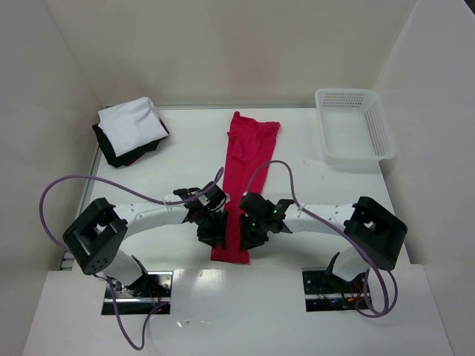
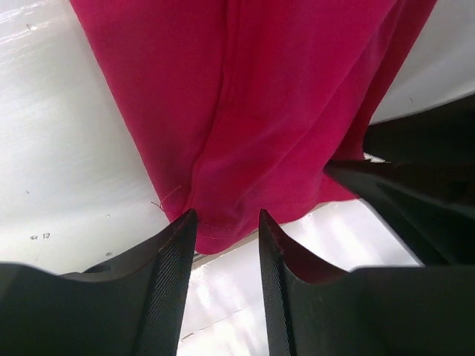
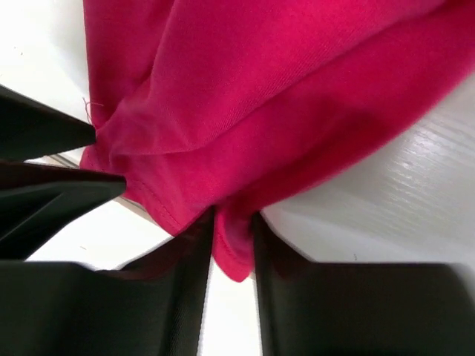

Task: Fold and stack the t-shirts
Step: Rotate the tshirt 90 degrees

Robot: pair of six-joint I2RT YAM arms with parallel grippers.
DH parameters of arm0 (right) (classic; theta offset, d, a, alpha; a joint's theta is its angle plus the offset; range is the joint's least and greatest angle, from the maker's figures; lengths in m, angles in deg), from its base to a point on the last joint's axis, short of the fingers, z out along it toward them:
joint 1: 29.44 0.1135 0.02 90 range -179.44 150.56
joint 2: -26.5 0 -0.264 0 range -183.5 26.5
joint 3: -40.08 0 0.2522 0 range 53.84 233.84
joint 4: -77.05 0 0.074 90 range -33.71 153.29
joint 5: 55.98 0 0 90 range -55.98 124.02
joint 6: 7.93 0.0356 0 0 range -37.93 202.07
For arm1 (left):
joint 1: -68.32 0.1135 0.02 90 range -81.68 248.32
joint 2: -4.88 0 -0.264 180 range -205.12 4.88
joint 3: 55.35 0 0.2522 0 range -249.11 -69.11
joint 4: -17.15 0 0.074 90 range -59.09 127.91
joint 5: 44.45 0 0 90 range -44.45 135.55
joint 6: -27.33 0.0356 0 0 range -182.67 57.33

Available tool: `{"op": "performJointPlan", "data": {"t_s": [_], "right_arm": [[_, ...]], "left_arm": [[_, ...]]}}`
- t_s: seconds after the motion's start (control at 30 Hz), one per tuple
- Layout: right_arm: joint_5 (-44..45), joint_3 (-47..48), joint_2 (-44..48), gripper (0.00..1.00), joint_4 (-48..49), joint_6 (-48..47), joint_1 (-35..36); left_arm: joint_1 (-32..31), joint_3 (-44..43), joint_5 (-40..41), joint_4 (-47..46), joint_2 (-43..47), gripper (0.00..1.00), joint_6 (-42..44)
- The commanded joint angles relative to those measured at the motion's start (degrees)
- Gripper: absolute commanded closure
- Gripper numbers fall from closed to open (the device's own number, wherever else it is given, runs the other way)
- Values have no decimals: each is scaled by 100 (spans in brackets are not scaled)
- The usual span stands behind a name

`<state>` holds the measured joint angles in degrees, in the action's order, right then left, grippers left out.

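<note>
The red t-shirt (image 1: 242,174) lies as a long narrow strip down the middle of the table, collar end far, hem end near. Both grippers are at its near hem. My left gripper (image 1: 213,231) is open; in the left wrist view its tips (image 2: 226,219) straddle the hem edge of the red t-shirt (image 2: 260,96) without pinching it. My right gripper (image 1: 249,233) is shut on the hem's corner; in the right wrist view the red t-shirt (image 3: 282,81) fills the gap at my right gripper (image 3: 234,222). A folded white t-shirt (image 1: 132,124) rests on a black t-shirt (image 1: 111,154) at the far left.
A white mesh basket (image 1: 356,157) stands at the far right against the wall. White walls close in the table on three sides. Purple cables loop from both arms over the near part of the table.
</note>
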<state>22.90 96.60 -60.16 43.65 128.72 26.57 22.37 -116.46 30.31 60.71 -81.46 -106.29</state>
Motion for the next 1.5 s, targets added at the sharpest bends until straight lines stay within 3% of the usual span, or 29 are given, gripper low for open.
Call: {"op": "performJointPlan", "data": {"t_s": [0.0,0.13,0.3,0.4,0.6,0.67,0.83,1.03,1.47], "right_arm": [[127,215,-45,74,171,10,68],[180,215,-45,86,-22,10,68],[233,-39,192,88,-128,124,68],[285,-93,394,84,-181,177,68],[443,-277,790,67,-471,292,68],[443,-348,965,65,-471,344,68],[496,-409,1238,46,-584,537,68],[847,-409,1510,38,-769,705,68],[1059,-892,2363,38,-910,1416,68]], "left_arm": [[-28,85,-66,-71,-146,54,64],[-28,138,-128,-133,-198,63,64],[-28,139,-181,-247,-303,75,64],[-28,139,-181,-247,-304,85,125],[-28,-54,-320,-194,-304,91,230],[-28,-116,-382,-194,-304,91,231],[-28,-318,-838,-194,-252,94,354],[-28,-660,-1252,-194,-251,94,459],[-247,-775,-2580,-528,-531,90,916]]}}
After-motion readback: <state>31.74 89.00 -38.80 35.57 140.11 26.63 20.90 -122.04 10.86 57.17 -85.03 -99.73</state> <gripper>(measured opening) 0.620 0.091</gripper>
